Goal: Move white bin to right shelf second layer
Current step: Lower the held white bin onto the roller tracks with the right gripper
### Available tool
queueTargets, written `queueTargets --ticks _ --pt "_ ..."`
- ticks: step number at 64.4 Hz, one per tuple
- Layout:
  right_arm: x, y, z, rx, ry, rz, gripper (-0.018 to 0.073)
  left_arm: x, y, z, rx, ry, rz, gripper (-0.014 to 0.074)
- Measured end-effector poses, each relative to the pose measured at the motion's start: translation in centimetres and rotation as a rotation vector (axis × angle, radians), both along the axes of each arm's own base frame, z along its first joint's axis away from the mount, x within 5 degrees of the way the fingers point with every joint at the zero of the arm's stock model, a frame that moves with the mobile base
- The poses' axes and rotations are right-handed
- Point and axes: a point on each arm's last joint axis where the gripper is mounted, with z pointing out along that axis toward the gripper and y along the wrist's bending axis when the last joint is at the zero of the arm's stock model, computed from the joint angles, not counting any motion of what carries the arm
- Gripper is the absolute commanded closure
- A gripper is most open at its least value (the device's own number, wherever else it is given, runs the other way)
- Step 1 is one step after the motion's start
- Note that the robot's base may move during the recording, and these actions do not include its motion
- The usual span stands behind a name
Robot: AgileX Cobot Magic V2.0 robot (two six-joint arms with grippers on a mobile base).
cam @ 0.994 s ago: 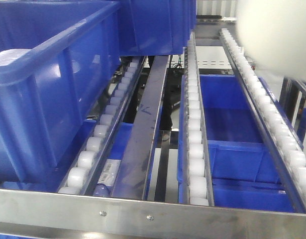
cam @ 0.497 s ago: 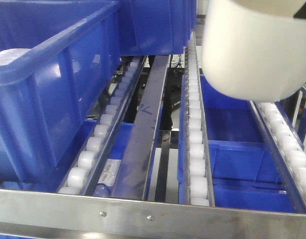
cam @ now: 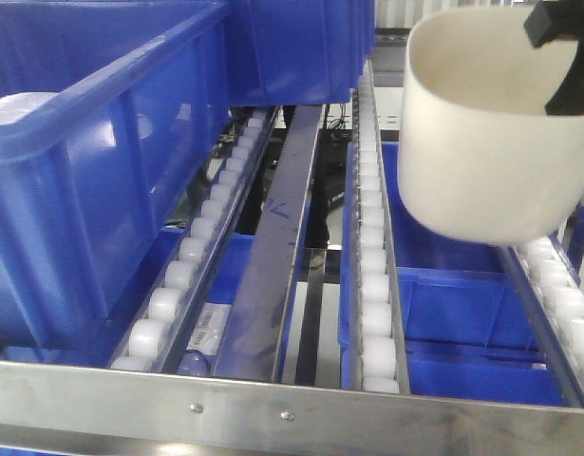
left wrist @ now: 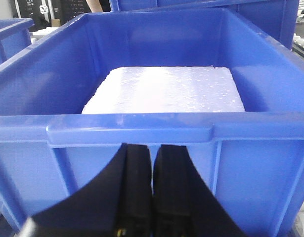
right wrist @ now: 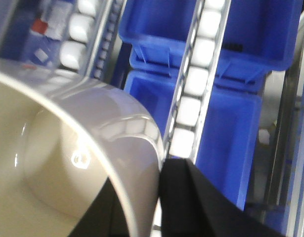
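Leftmost, the left hand (left wrist: 152, 197) sits with fingers pressed together on nothing, facing a blue crate (left wrist: 142, 133) holding a white foam slab (left wrist: 164, 89). Rightward, the white bin (cam: 486, 133) hangs tilted above the right shelf second layer (cam: 372, 285), its wall pinched by the right hand (right wrist: 159, 197). Lowered askew, it could straddle a roller lane and tip. Only the right wrist view shows the pinch itself.

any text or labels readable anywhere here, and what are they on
Nothing can be read.
White label below the left roller lane: dark print, too blurred.
Red and white tags beside the rollers in the right wrist view: too blurred.
White sign on the dark background gear: too small.
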Motion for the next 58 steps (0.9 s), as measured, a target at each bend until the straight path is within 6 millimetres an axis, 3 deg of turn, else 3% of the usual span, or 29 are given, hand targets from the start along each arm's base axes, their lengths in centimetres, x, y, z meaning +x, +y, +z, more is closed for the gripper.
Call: queueTargets --ticks 58 --pt "2.4 0.5 -4.7 -0.027 0.140 0.000 0.0510 0.0 0.0 0.0 0.000 0.000 0.000 0.0512"
